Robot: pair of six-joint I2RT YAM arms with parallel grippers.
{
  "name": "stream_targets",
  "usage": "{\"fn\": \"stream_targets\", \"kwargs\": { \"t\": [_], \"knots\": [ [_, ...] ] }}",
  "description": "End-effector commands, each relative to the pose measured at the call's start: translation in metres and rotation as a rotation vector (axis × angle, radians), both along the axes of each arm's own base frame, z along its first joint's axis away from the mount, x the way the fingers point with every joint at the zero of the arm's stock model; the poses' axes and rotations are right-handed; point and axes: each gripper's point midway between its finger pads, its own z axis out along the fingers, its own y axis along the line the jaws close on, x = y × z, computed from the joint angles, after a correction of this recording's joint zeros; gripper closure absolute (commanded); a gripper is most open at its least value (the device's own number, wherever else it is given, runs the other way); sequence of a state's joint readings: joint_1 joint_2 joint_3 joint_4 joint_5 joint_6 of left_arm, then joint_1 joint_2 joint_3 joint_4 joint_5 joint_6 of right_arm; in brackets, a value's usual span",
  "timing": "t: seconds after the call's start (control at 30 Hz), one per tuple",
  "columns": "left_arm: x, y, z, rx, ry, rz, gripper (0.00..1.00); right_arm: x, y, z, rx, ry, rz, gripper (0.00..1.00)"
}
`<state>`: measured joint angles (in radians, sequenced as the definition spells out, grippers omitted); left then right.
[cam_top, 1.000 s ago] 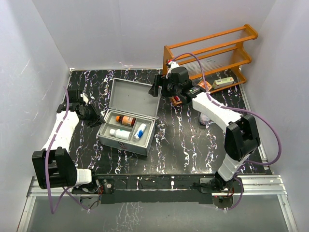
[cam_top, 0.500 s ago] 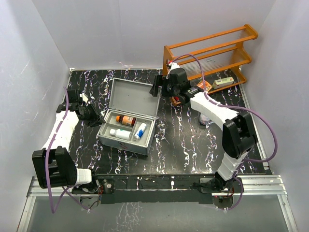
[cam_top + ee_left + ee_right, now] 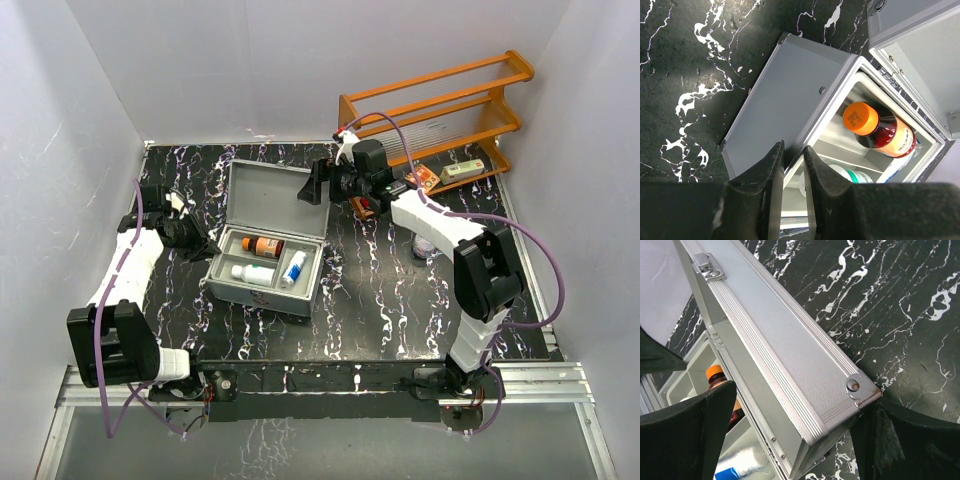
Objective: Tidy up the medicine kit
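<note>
Medicine case (image 3: 260, 297), grey metal, sits open on the black marbled table (image 3: 400, 290), its lid (image 3: 275, 198) raised at the far side. Inside lie an amber bottle with an orange cap (image 3: 880, 127), a white bottle (image 3: 250, 272) nearer the case's front wall, and a blue-and-white tube (image 3: 293, 269) at its right end. Left gripper (image 3: 792, 148) is clamped on the case's left wall, fingers nearly together. Right gripper (image 3: 797, 400) straddles the lid's right corner, fingers (image 3: 685, 430) spread wide apart. Orange wooden rack (image 3: 440, 100) stands beyond the case, to its right.
</note>
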<state>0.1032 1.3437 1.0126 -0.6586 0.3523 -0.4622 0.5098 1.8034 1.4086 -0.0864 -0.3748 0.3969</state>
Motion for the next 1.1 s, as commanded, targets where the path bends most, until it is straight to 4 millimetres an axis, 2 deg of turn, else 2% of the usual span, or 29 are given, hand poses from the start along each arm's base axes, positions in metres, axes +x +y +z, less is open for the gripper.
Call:
{"fn": "stream_targets", "kwargs": {
  "t": [0.0,0.23,0.3,0.47,0.53,0.67,0.8,0.93,1.07],
  "knots": [
    [0.003,-0.012,0.005,-0.075,-0.001,0.002,0.82,-0.029,0.019,0.083,0.121,-0.235,0.191,0.13],
    [0.009,-0.02,0.009,-0.132,-0.022,0.008,0.81,-0.055,0.014,0.1,0.106,-0.314,0.286,0.09],
    [0.011,-0.02,0.012,-0.131,-0.024,0.011,0.77,-0.062,0.014,0.107,0.104,-0.334,0.307,0.05],
    [0.011,0.002,0.017,-0.007,0.007,0.066,0.61,-0.083,0.022,0.105,0.065,-0.332,0.37,0.02],
    [0.009,0.014,0.021,0.062,0.018,0.096,0.59,-0.091,0.025,0.102,0.051,-0.327,0.382,0.02],
    [0.005,0.033,0.036,0.167,0.011,0.145,0.58,-0.104,0.028,0.102,0.034,-0.326,0.384,0.02],
    [0.002,0.053,0.061,0.27,-0.052,0.208,0.62,-0.116,0.031,0.102,-0.028,-0.345,0.397,0.02],
    [0.005,0.071,0.088,0.362,-0.106,0.249,0.6,-0.143,0.037,0.09,-0.115,-0.311,0.456,0.02],
    [0.016,0.071,0.103,0.361,-0.144,0.238,0.55,-0.177,0.039,0.092,-0.129,-0.284,0.515,0.02]
  ]
}}
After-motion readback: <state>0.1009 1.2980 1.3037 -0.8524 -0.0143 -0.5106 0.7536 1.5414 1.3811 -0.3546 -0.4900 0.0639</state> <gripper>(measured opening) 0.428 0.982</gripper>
